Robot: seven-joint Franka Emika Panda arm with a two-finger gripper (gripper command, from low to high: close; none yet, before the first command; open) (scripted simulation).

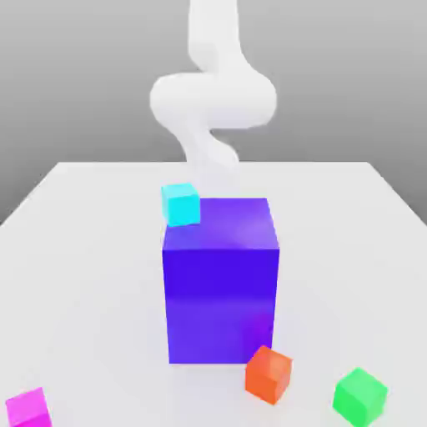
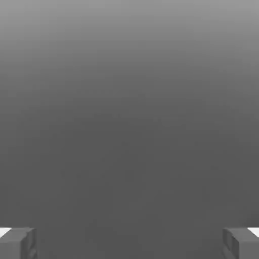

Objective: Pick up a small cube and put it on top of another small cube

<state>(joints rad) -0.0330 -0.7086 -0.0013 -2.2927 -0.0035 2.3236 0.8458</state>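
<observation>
My jaws (image 2: 129, 243) are spread wide w/ nothing in them, bc the pink cube (image 1: 27, 409) sits untouched on the desk (image 1: 92, 275).

Look at the exterior view: the small bright magenta-pink cube (image 1: 27, 409) sits at the bottom corner on that view's left, and the frame's lower edge cuts off its base. The small cyan cube hides the back left corner of the tall glossy blue-violet block's top, and the upper part of the blurred white arm (image 1: 213, 92) runs out of the top edge. In the hand view, your hand's (image 2: 129, 243) two grey fingertips (image 2: 17, 243) are clipped by the lower corners.
</observation>
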